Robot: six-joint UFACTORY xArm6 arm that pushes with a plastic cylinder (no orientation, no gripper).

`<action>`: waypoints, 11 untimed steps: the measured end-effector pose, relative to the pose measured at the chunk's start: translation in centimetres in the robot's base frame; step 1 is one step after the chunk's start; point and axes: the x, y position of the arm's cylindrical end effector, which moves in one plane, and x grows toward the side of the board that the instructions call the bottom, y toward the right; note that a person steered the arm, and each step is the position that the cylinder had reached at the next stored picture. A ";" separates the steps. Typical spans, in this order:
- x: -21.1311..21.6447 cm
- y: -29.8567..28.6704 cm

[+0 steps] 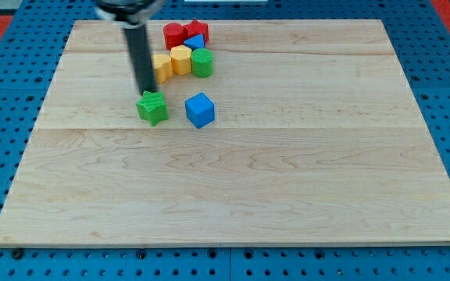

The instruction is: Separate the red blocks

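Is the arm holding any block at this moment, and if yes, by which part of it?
Nothing is held: the end effector is only a rod. My tip stands just above the green star block, at its top edge; whether they touch cannot be told.

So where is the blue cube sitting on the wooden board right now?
The blue cube sits in the view's upper-left-centre area of the wooden board, just right of the green star-shaped block and below the green cylinder; my tip is above the star.

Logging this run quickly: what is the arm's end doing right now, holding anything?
No jaws: my tip holds nothing.
It sits at the top edge of the green star block, clear of the red blocks.
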 end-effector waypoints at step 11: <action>-5.5 10.5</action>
